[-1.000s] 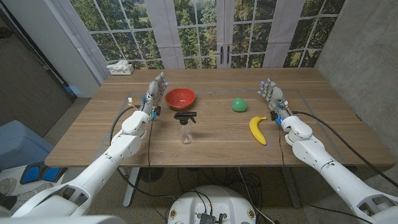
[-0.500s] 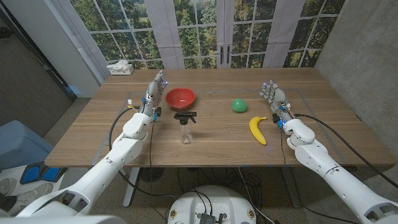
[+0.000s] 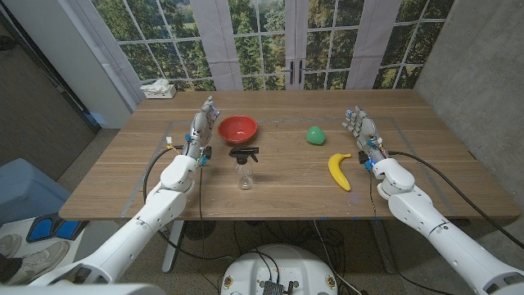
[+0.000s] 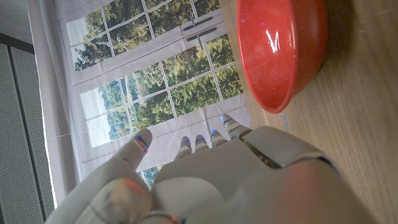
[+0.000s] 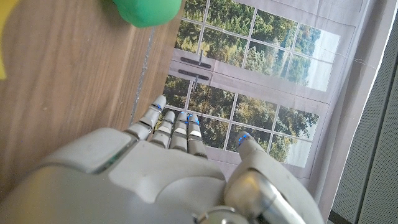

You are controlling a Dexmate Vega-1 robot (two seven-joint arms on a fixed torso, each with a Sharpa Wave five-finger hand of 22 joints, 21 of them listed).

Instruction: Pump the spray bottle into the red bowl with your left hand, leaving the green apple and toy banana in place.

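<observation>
White box, maybe tissues (image 3: 158,89), table's (image 3: 286,184) far-left corner.

A lab-like room: wooden table (image 3: 270,184) before a cloth backdrop printed with French doors (image 3: 295,41) and trees.

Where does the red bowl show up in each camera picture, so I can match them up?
Head view: the red bowl sits left of centre on the table, just right of the left hand.
Left wrist view: the bowl is at the upper right, beyond the left hand's fingers.
Right wrist view: not in it.
Shared landmark: the printed paned window.
</observation>
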